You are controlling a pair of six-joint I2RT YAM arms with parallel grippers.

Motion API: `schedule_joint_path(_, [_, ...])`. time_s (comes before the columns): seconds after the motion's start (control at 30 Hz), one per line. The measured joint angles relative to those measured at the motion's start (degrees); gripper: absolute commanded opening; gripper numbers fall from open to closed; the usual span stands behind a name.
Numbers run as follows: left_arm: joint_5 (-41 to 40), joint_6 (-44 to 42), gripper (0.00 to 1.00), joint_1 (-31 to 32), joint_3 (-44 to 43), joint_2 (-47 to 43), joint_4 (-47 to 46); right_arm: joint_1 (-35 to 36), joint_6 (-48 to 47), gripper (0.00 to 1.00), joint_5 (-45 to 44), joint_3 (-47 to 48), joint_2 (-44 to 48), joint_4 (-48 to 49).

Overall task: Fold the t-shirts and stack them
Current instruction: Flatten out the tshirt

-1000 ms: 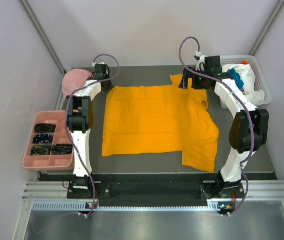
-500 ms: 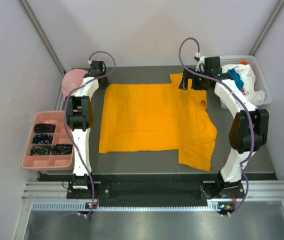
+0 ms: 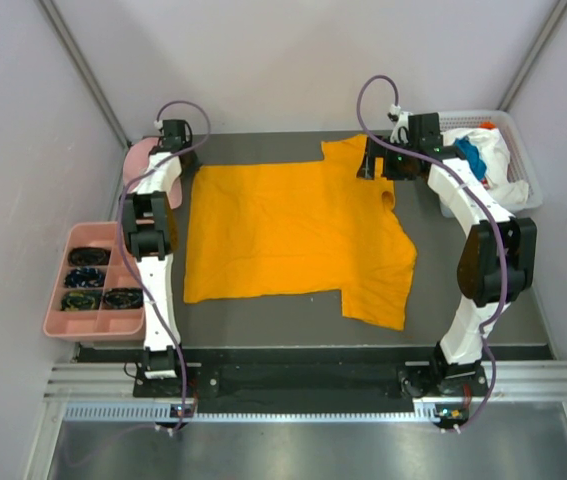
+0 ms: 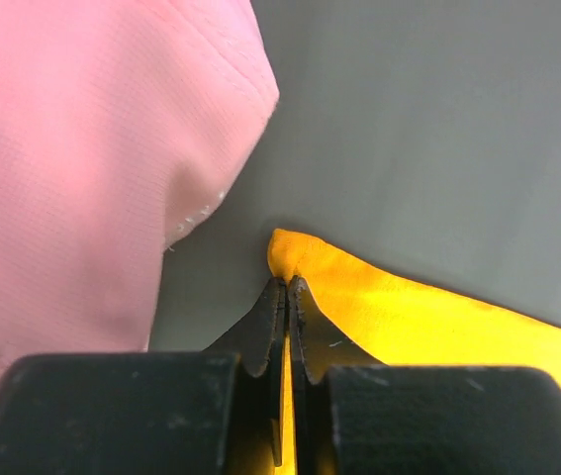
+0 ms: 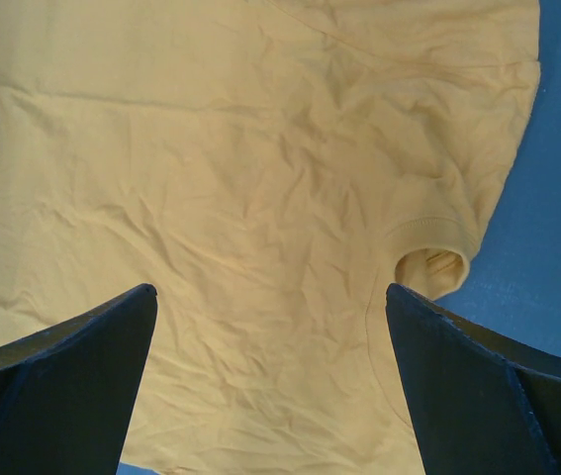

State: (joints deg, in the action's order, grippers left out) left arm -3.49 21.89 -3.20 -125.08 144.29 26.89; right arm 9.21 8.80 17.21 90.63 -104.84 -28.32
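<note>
Worktop [image 3: 263, 148]: dark grey; the orange-yellow shirt [image 3: 283, 235] lies spread flat over its middle, one sleeve toward 1 o'clock, an uneven flap toward 5 o'clock.
Left claw [image 4: 287, 287]: fingers pressed together on the shirt's far-left corner, at 10 o'clock of the cloth; a small fold of fabric pokes out past the tips.
Right claw [image 5: 270, 297]: fingers wide apart, nothing between them, poised over the shirt at 1 o'clock. A sleeve cuff [image 5: 430, 259] shows below.
Pink shirt [image 4: 82, 168]: on the worktop at 10 o'clock, just beside the pinched corner; contact cannot be told.
Basket [image 3: 523, 170]: white, at 2 o'clock, holding a teal-blue shirt [image 3: 473, 157] and a white shirt [image 3: 498, 160] bundled together.
Tray [image 3: 63, 290]: pink, at 9 o'clock, on the worktop, at its edge. Its compartments hold dark items, kind not discernible.
</note>
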Motion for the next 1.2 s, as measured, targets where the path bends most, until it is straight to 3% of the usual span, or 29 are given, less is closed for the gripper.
schedule_joint_path(0.03, [0.04,-0.02,0.18,-0.13,-0.24,0.13,0.13,0.0,0.0,0.99,-0.02,0.0,0.0,0.0])
schedule_joint_path(0.07, [0.07,-0.17,0.4,-0.2,-0.48,0.28,0.15,0.0,0.0,0.99,-0.02,0.0,-0.02,0.0])
schedule_joint_path(0.17, [0.13,-0.46,0.7,-0.15,-0.68,0.35,-0.42,0.0,0.0,0.99,-0.11,0.0,-0.04,0.0])
schedule_joint_path(0.3, [-0.31,-0.66,0.94,-0.13,-0.37,0.2,-2.1,0.0,0.0,0.99,-0.28,0.0,-0.35,0.0])
schedule_joint_path(0.4, [-1.22,-0.66,0.99,-0.15,1.01,-0.57,-3.45,0.0,-0.02,0.99,-0.63,0.0,-0.74,-0.02])
schedule_joint_path(0.9, [-1.9,0.17,0.99,1.4,16.2,-16.81,-8.61,0.0,-0.02,0.99,-1.75,0.46,-5.05,-0.2])
schedule_joint_path(1.03, [-2.05,-1.95,0.99,6.03,17.59,-22.43,-12.22,-0.17,0.02,0.99,-2.64,2.03,-6.82,-0.59])
schedule_joint_path(1.2, [-4.57,-4.79,0.99,16.52,27.98,-30.88,-17.07,-1.86,1.79,0.99,-3.04,6.51,-9.81,-1.11])
